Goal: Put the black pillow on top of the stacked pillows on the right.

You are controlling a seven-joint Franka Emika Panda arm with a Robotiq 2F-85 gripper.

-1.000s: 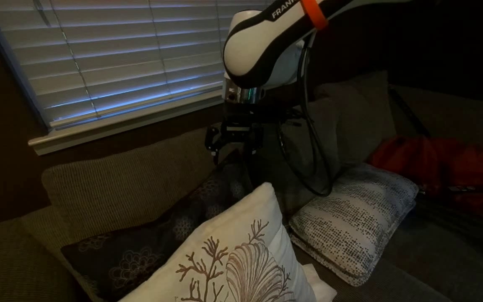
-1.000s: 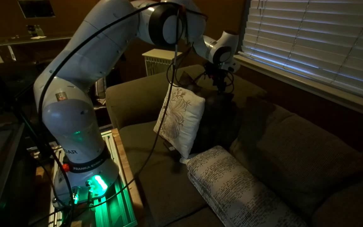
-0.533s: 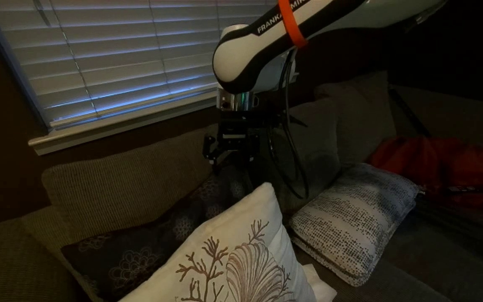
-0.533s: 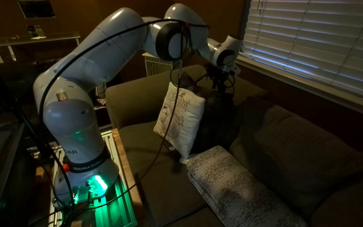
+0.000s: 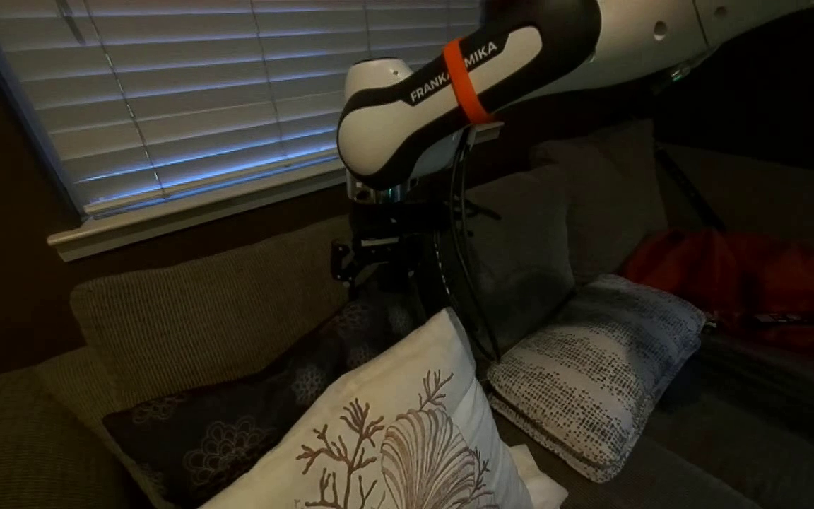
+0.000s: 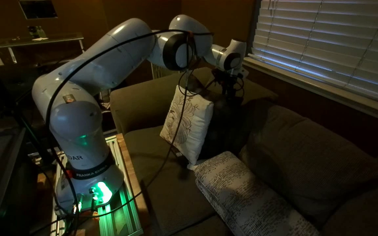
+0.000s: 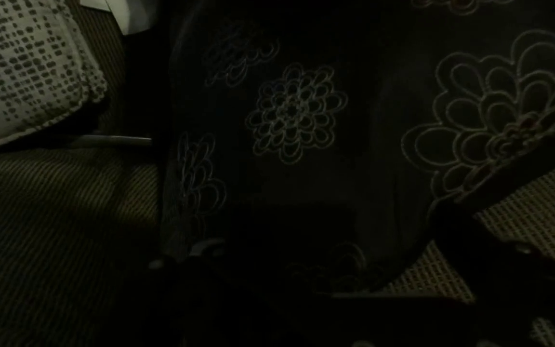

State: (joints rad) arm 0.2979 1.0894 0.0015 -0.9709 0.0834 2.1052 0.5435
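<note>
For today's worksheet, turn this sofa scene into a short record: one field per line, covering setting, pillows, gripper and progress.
Setting: sofa below blinds; dim light
Black pillow: flower pattern, partly hidden behind the white pillow in an exterior view
White pillow: branch embroidery, tilted
Stack: speckled, lying flat on the sofa
Gripper: open, at the black pillow's upper corner; contact unclear
Red fabric: beyond the stack in an exterior view
Progress: black pillow not yet on the stack
</note>
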